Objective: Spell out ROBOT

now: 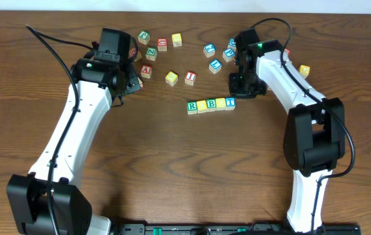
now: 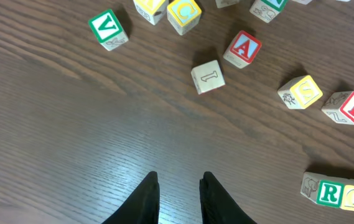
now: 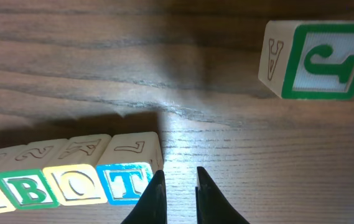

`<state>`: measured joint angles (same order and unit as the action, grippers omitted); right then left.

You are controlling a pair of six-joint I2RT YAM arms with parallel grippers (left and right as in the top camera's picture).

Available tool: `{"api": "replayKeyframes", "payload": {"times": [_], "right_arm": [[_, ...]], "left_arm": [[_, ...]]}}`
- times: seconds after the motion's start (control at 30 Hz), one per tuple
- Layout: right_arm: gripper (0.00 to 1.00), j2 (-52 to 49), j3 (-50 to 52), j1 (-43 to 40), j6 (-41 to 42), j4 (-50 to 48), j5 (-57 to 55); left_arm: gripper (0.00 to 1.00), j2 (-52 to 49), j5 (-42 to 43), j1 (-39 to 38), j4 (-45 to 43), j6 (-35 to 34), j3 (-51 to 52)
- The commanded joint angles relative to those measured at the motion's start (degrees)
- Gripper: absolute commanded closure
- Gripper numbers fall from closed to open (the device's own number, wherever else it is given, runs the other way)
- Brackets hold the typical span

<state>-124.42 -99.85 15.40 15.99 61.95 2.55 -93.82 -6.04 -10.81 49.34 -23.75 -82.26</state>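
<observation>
Evenly lit overhead; right wrist view dim, with glare.

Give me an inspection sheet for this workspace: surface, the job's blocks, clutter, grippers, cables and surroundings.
Surface: dark wood-grain table.
Job's things: five-cube row reads R, O, B, O, T, cubes side by side.
Clutter: loose cubes scattered beyond the row, none stacked.
Grippers: left gripper part open, empty, over bare wood; right gripper shut, empty, beside the T cube.
Cables: black cables loop off both arms, away from the cubes.
Surroundings: nothing seen.
</observation>
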Motion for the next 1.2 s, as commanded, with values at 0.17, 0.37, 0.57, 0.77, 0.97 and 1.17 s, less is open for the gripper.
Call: {"api": "replayKeyframes", "payload": {"times": [0.17,0.37,0.57,0.77,0.97,1.17], "right_arm": [[0.86,1.5,2.1,-0.4,-0.7,-0.7,-0.7],[0.87,1.5,3.4,-0.3,-0.6,-1.8,-0.4],[0.87,1.5,3.6,-0.3,-0.6,-2.2,-0.4],[0.87,1.5,3.7,-0.3,-0.7,-2.6,0.9],[0.87,1.5,3.7,-0.3,-0.7,-2.9,0.9],[0.87,1.5,3.7,-0.3,-0.7,-2.9,0.9]], "left_arm": [[0.77,-0.6,0.1,-2.8,-1.4,-1.7,1.4],[0.78,-2.2,0.1,-4.7,-2.1,-2.2,1.4],[0.78,-5.9,1.6,-6.4,-2.1,-4.3,1.4],[0.8,-9.5,4.6,-9.0,-2.8,-6.2,1.4],[0.81,-12.0,8.4,-10.0,-3.6,-7.3,1.4],[0.81,-14.7,11.7,-10.0,-4.4,-7.2,1.4]]}}
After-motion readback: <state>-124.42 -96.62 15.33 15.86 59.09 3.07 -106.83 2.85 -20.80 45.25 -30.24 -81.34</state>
